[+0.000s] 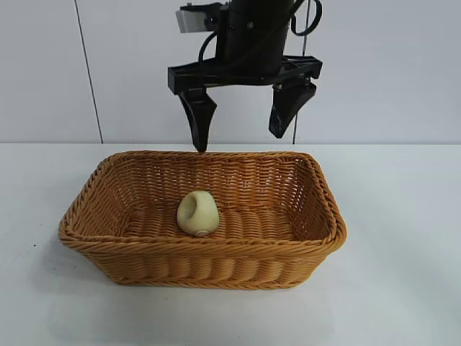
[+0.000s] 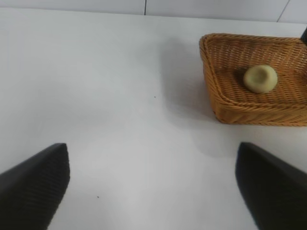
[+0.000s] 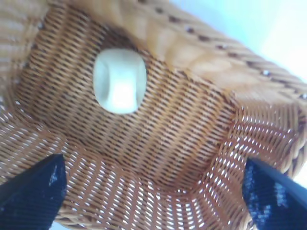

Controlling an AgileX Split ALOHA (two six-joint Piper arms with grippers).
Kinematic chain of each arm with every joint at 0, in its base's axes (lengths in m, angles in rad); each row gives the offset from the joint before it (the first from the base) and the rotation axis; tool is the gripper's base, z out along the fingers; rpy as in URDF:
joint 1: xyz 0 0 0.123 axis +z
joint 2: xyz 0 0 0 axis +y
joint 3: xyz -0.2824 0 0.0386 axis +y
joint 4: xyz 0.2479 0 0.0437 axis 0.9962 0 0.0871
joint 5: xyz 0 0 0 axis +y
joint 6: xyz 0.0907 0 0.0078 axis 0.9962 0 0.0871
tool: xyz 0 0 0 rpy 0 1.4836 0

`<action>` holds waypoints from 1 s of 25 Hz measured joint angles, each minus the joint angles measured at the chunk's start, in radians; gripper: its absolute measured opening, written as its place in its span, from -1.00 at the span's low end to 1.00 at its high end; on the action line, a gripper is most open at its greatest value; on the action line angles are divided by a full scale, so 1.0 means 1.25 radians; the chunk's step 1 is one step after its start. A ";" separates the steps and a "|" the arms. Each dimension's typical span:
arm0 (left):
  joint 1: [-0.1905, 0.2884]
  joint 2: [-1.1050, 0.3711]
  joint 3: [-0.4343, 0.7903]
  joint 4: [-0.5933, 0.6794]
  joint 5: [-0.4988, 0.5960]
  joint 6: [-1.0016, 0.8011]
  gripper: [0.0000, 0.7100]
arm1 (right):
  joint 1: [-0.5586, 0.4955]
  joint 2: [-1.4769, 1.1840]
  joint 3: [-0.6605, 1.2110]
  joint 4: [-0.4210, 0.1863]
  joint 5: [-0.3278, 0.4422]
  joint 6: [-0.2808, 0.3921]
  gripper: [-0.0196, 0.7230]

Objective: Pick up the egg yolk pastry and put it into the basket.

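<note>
The egg yolk pastry (image 1: 197, 213) is a pale cream dented bun lying on the floor of the wicker basket (image 1: 202, 246), left of its middle. My right gripper (image 1: 240, 142) hangs open and empty above the basket's back rim, well clear of the pastry. The right wrist view looks down into the basket (image 3: 144, 191), with the pastry (image 3: 119, 80) beyond the gripper (image 3: 153, 160). My left gripper (image 2: 152, 148) is open and empty over bare table, far from the basket (image 2: 240, 112) and the pastry (image 2: 260, 78). It is outside the exterior view.
The basket stands on a white table (image 1: 403, 274) with a white panelled wall (image 1: 43, 72) behind. Nothing else lies on the table round the basket.
</note>
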 joint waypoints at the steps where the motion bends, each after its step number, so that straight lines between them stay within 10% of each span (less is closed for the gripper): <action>1: 0.000 0.000 0.000 0.000 0.000 0.000 0.94 | -0.005 -0.001 -0.009 0.001 0.000 0.000 0.92; 25: 0.000 0.000 0.000 0.000 0.000 0.000 0.94 | -0.450 -0.001 -0.015 -0.051 0.001 -0.029 0.92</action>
